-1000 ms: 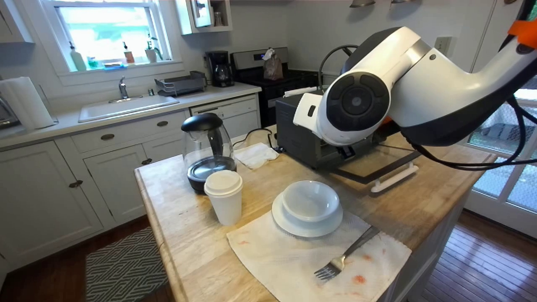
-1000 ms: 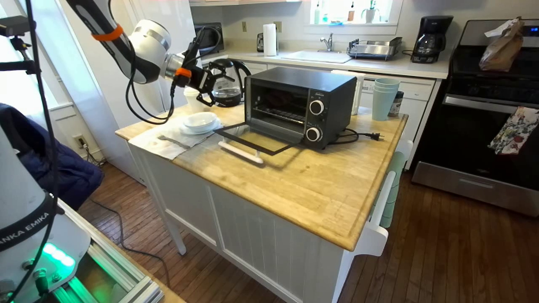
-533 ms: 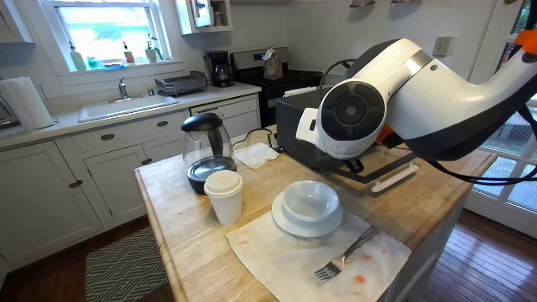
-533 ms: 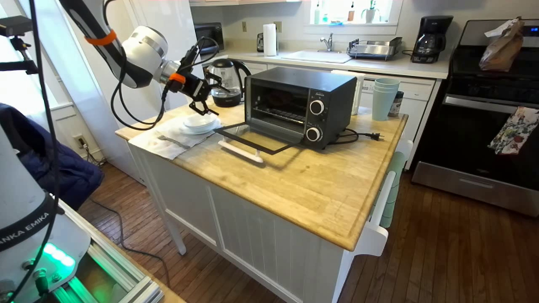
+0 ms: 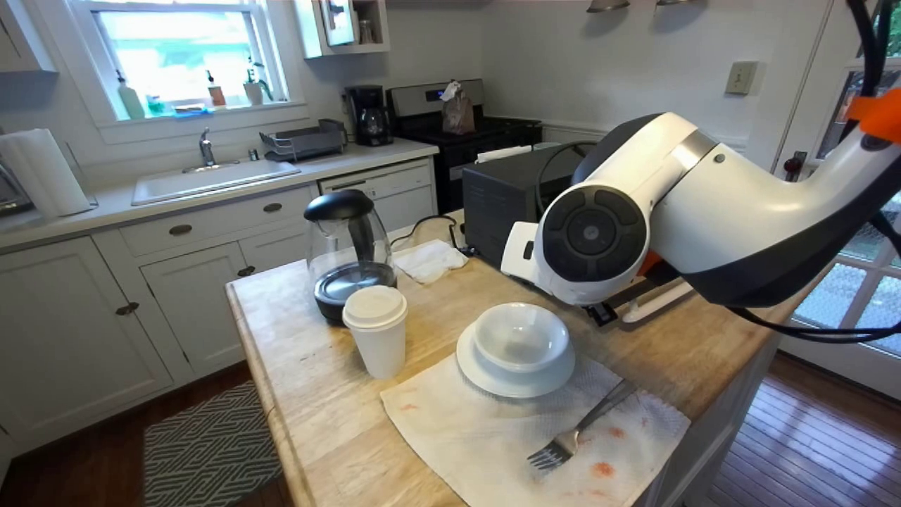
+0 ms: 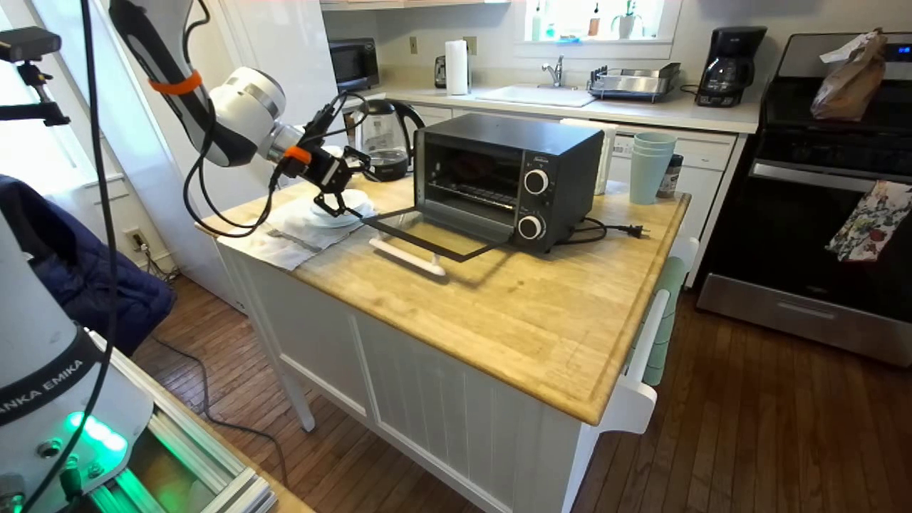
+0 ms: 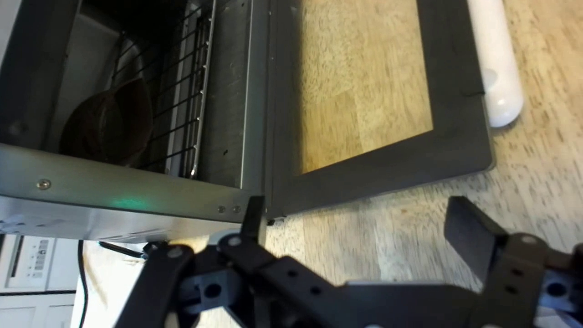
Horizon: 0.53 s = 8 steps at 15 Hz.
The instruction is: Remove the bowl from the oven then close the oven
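Note:
The white bowl (image 5: 521, 338) sits on a white plate (image 5: 470, 370) on the island top; in an exterior view the bowl (image 6: 355, 200) is partly behind my gripper. The dark oven (image 6: 513, 132) stands on the same top with its glass door (image 6: 463, 246) dropped fully open; the door (image 7: 378, 171) also shows in the wrist view. A dark brown curved object (image 7: 109, 123), its nature unclear, lies inside on the rack. My gripper (image 7: 357, 223) is open and empty, beside the door's near corner; it also shows in an exterior view (image 6: 367, 194).
A glass kettle (image 5: 352, 260) and a lidded white cup (image 5: 376, 338) stand beyond the plate. A fork (image 5: 581, 426) lies on a paper towel (image 5: 450, 429). The white door handle (image 6: 406, 256) sticks out at the front. Stacked cups (image 6: 650, 171) stand past the oven.
The arm and gripper have moved down, from kettle height to the level of the open door and the bowl. The gripper stays open. The oven, door and bowl have not moved.

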Each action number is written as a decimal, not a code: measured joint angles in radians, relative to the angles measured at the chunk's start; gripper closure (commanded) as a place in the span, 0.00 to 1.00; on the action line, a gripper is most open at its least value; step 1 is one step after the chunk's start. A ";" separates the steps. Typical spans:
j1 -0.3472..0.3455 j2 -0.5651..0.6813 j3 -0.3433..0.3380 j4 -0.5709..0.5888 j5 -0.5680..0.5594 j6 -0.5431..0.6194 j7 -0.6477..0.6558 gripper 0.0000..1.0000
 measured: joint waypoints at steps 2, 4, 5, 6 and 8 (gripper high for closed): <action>0.001 0.013 0.000 0.000 0.000 0.003 0.005 0.00; 0.003 0.027 0.000 0.000 -0.002 0.003 0.005 0.00; 0.003 0.034 -0.001 0.000 -0.007 -0.001 0.005 0.00; 0.003 0.041 -0.002 0.001 -0.011 -0.005 0.005 0.00; 0.003 0.053 -0.009 0.001 -0.025 -0.016 0.005 0.00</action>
